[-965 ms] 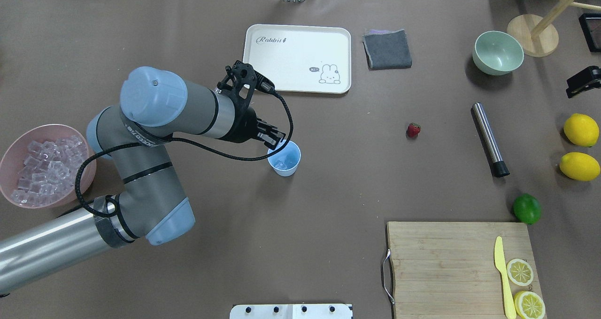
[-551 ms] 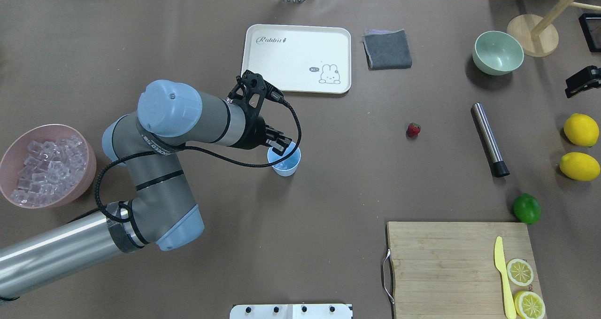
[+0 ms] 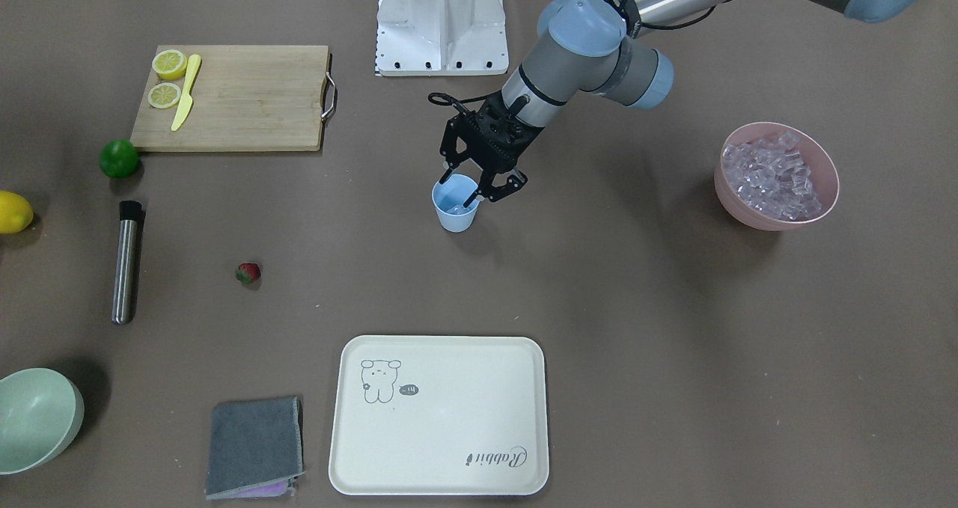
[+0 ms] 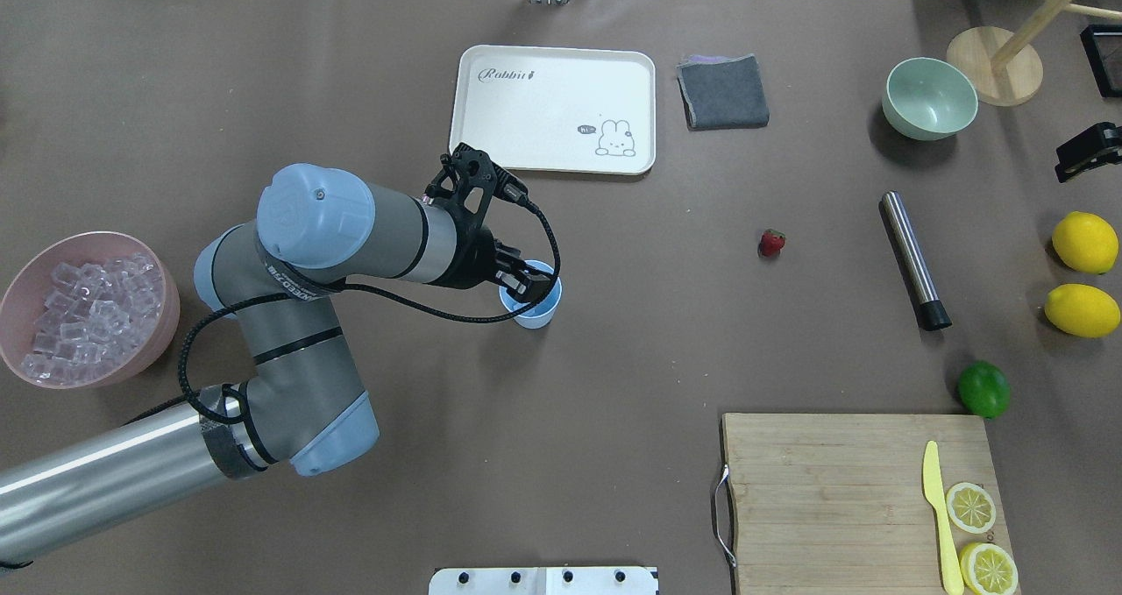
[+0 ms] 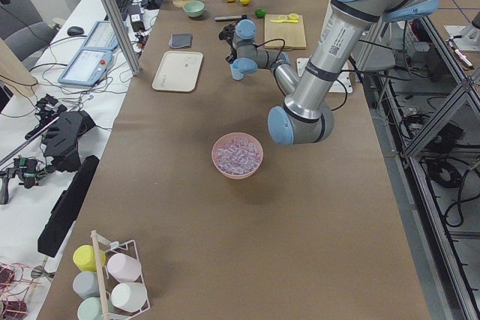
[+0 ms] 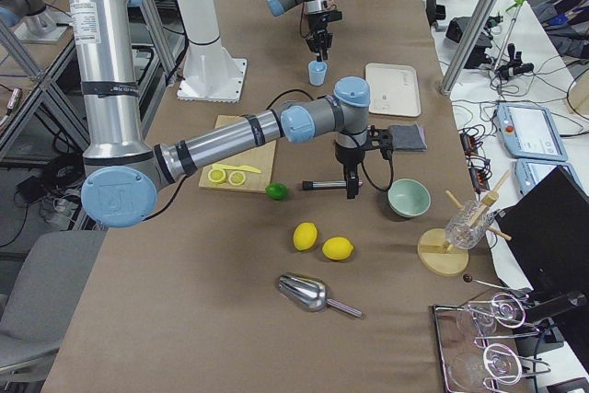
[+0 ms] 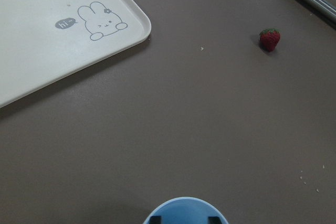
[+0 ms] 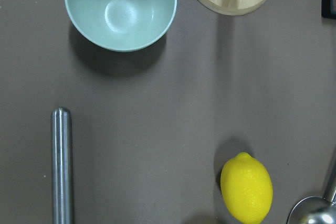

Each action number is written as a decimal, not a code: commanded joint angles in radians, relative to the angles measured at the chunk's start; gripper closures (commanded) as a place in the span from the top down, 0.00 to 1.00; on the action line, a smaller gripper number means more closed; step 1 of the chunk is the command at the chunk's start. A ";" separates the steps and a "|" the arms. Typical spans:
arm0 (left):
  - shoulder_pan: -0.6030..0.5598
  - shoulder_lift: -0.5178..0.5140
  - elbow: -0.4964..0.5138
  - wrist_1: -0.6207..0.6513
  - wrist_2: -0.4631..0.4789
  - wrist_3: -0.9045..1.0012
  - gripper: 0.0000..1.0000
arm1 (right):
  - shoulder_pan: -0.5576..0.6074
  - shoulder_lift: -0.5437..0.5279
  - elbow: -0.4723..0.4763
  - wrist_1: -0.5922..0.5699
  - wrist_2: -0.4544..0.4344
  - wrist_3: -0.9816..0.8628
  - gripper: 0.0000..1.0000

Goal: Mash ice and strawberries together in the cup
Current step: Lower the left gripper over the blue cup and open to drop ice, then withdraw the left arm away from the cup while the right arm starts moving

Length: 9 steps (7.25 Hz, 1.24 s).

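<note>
The light-blue cup (image 3: 456, 215) stands upright mid-table, with a few clear ice cubes (image 3: 451, 209) at its bottom. My left gripper (image 3: 460, 188) hangs over it, open, and both fingertips (image 7: 212, 219) dip just inside the rim (image 7: 184, 203). I see nothing between the fingers. A heap of ice (image 4: 88, 315) fills the pink bowl (image 4: 17, 288) at the left edge. The strawberry (image 4: 771, 243) lies alone on the table to the right of the cup. My right gripper (image 4: 1087, 152) sits at the far right edge, and it is open.
A steel muddler (image 4: 912, 258) lies right of the strawberry. A white tray (image 4: 552, 109), a grey cloth (image 4: 723, 91) and a pale green bowl (image 4: 929, 95) sit along the far side. A cutting board (image 4: 841, 490), a lime (image 4: 983, 389) and lemons (image 4: 1085, 242) are at the right.
My left arm has swung forward and lowered, bringing the gripper from beside the cup's rim to directly over its mouth. The cup and the strawberry have not moved.
</note>
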 commanded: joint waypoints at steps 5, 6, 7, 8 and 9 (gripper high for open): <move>-0.199 0.136 -0.070 0.092 -0.089 0.213 0.97 | 0.000 0.003 0.026 0.000 0.000 0.000 1.00; -0.285 0.147 -0.072 0.148 -0.168 0.256 0.97 | 0.000 0.006 0.043 0.002 0.003 0.000 1.00; -0.359 0.156 -0.070 0.196 -0.213 0.299 0.97 | -0.001 0.029 0.049 0.002 0.009 0.001 1.00; -0.428 0.161 -0.070 0.278 -0.248 0.379 0.97 | -0.023 0.039 0.052 0.005 0.009 0.001 1.00; -0.503 0.161 -0.072 0.352 -0.306 0.445 0.97 | -0.055 0.077 0.040 0.040 0.003 0.001 1.00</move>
